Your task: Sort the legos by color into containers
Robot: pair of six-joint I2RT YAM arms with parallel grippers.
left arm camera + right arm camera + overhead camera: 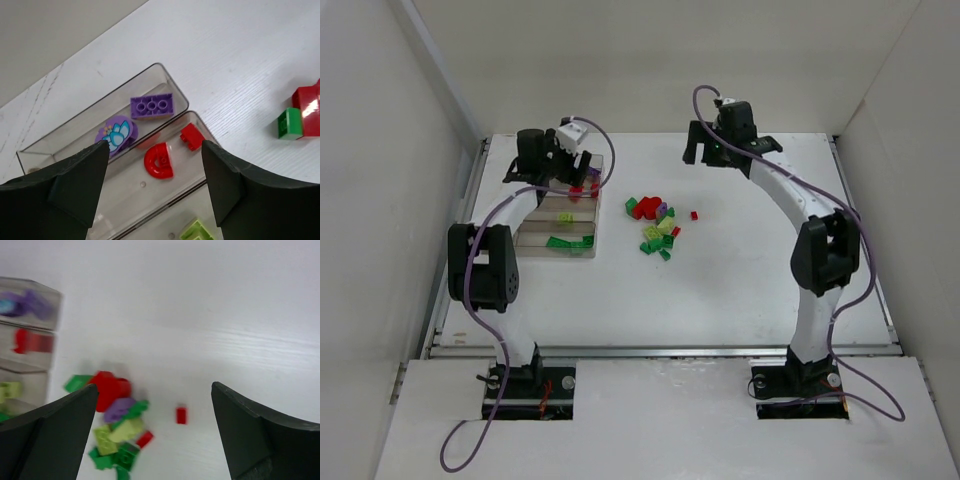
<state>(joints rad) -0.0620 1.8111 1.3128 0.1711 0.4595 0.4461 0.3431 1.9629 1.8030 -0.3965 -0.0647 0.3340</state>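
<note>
Where the tray (524,222) sits: left part of the table (740,290), under the left arm's wrist.
Far slot (65,145): purple brick (151,106), purple round piece (116,135).
Second slot (130,190): red half-round piece (159,161), small red brick (192,136).
Third slot (172,227): lime piece (197,231).
Near slot (530,246): green bricks (568,241).
Loose pile (655,228): mid-table, right of the tray; lone red brick (694,215) just beside it.
Left claw (155,147): spread, empty, above the second slot.
Right claw (155,390): spread wide, empty, raised over the table's far side.

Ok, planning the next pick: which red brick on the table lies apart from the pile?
The small red brick, alone to the right of the pile; the other loose red ones sit in or against it.
</note>
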